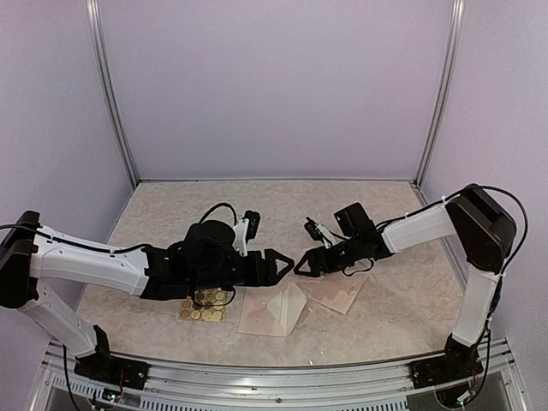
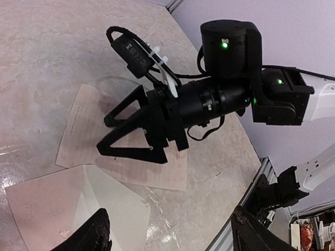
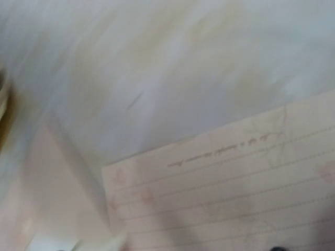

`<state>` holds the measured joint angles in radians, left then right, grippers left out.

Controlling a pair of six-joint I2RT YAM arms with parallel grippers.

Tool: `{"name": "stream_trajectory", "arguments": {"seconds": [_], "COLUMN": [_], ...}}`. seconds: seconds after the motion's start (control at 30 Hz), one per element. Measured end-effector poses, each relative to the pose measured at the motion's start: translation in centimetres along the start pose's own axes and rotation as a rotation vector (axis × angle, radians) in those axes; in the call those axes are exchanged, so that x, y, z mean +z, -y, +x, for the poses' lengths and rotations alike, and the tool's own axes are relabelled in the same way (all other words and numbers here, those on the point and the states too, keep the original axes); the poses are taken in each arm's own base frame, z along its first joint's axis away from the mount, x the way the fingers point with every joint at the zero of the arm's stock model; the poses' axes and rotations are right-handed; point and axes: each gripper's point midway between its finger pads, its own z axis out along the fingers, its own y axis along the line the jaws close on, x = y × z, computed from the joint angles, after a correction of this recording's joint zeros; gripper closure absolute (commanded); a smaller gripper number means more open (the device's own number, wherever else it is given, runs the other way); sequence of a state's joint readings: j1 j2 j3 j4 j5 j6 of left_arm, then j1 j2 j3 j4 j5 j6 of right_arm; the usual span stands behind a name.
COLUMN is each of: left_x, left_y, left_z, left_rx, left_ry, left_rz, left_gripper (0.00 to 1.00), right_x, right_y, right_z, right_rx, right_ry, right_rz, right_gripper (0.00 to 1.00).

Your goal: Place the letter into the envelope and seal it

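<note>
The letter [image 1: 340,294], a pale lined sheet with faint print, lies flat on the table at centre right. In the blurred right wrist view the letter [image 3: 235,183] fills the lower right. The envelope [image 1: 265,315] lies just left of it, its white triangular flap [image 1: 288,306] folded open. My right gripper [image 1: 304,264] hovers open over the letter's left part. In the left wrist view the right gripper [image 2: 103,135] has nothing between its fingers. My left gripper [image 1: 287,265] faces it tip to tip above the envelope. The left gripper [image 2: 170,235] is open and empty.
A small sheet of round gold stickers [image 1: 204,306] lies left of the envelope, partly under my left arm. The table's metal front rail [image 1: 282,385] runs along the near edge. Pale walls close off the back and both sides.
</note>
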<state>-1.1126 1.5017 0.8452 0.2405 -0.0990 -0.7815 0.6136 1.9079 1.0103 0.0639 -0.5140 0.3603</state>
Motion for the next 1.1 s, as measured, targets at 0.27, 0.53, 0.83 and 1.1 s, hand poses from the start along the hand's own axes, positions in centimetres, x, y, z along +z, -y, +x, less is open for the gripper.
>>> {"name": "stream_trajectory", "arguments": {"seconds": [0.27,0.53,0.83,1.1], "left_x": [1.2,5.8,9.5,12.0], "left_y": [-1.2,-3.4,-5.2,-6.7], "left_z": [0.2,1.4,2.9,5.0], "left_rx": [0.013,0.053,0.081,0.09], "left_ry": [-0.007,-0.061,-0.125,-0.173], "left_rz": [-0.044,-0.11,-0.122,-0.131], "left_gripper": [0.26,0.28,0.29,0.29], "right_x": [-5.4,-11.9,-13.0,-12.8], "right_y": [-4.1,-2.6,0.8,1.8], "right_z": [2.1,3.9,10.6,11.9], "right_rx": [0.089,0.302,0.555,0.649], "right_ry": [0.035,0.188,0.171,0.199], "right_rz": [0.006,0.133,0.234,0.245], "right_gripper": [0.14,0.15,0.19,0.25]}}
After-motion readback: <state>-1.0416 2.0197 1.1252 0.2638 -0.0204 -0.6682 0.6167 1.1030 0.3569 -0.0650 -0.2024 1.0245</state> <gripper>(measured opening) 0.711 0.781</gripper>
